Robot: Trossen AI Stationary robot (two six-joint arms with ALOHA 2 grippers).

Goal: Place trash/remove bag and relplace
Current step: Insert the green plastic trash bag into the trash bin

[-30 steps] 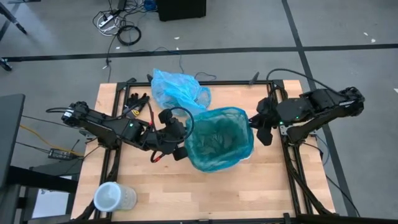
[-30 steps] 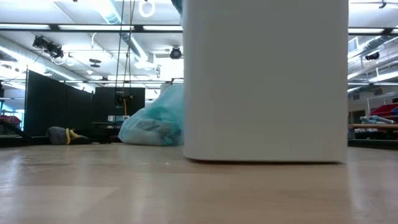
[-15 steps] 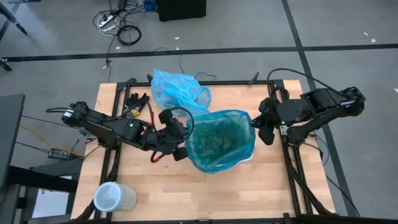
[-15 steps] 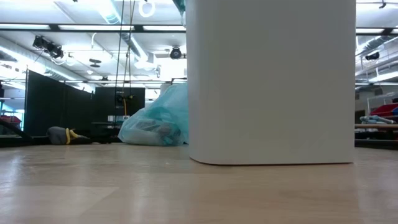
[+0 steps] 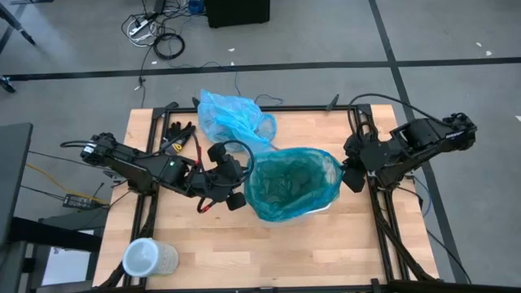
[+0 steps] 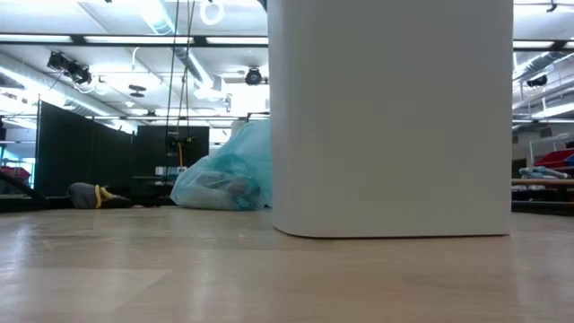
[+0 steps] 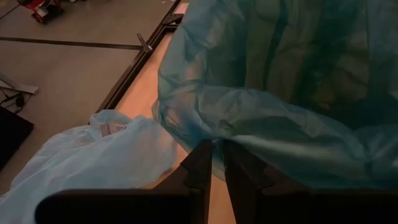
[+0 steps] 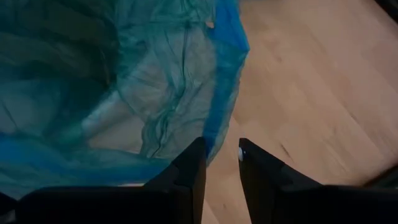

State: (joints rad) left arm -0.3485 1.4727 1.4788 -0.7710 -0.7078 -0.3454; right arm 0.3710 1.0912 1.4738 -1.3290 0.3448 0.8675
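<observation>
my left fingers (image 7: 214, 163) pinch the teal bag (image 5: 289, 183) rim, right fingers apart at the rim on the other side.

A: Count on the table?
B: Two plastic bags: teal one (image 5: 291, 184) in the white bin (image 6: 391, 117), light blue one (image 5: 234, 116) loose. One bin, one clear cup (image 5: 149, 258), two grippers (image 5: 238, 198) (image 5: 352, 175).
</observation>
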